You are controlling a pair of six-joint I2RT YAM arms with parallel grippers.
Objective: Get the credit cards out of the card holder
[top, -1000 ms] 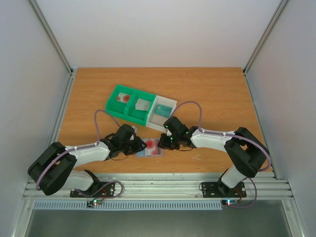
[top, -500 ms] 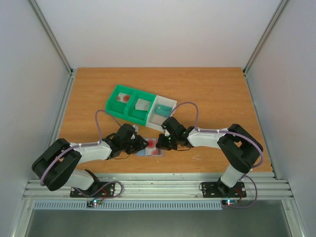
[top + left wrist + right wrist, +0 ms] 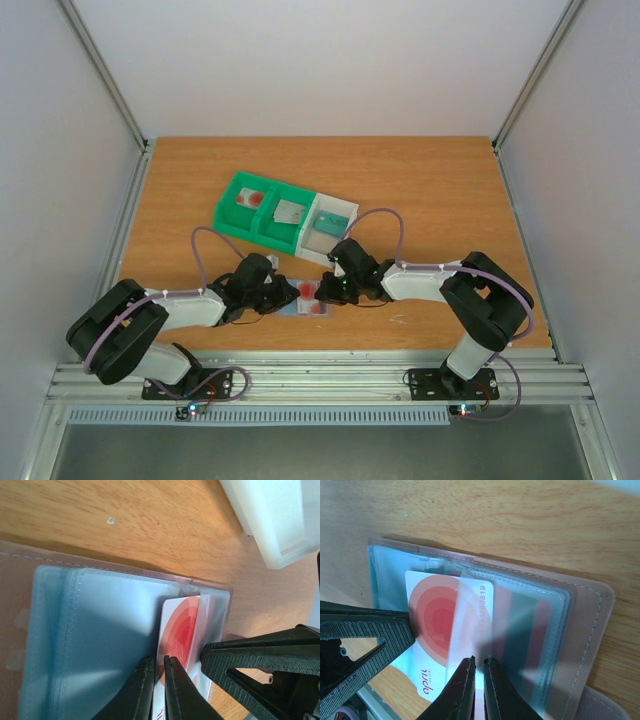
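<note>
The card holder [image 3: 312, 307] lies open on the table between both grippers, clear sleeves up [image 3: 100, 630] [image 3: 582, 625]. A white credit card [image 3: 182, 627] with red rings [image 3: 432, 622] sticks partway out of a sleeve. My left gripper [image 3: 284, 295] [image 3: 160, 659] is shut on that card's long edge. My right gripper [image 3: 326, 290] [image 3: 480, 660] is shut on the clear sleeve's edge over the card. A second card [image 3: 527, 630] with a dark stripe sits fully inside the sleeve to the right. Each wrist view shows the other gripper's finger beside the card.
A green-and-white three-compartment tray [image 3: 262, 215] stands just behind the holder, with small cards in its compartments; its white end [image 3: 280, 520] is close to the right gripper. Wooden tabletop [image 3: 440, 180] extends right and back, with white walls around.
The left jaws have narrowed onto the white card's edge. The right jaws have closed a little on the sleeve. Both arms shifted slightly; the holder stayed in place.
</note>
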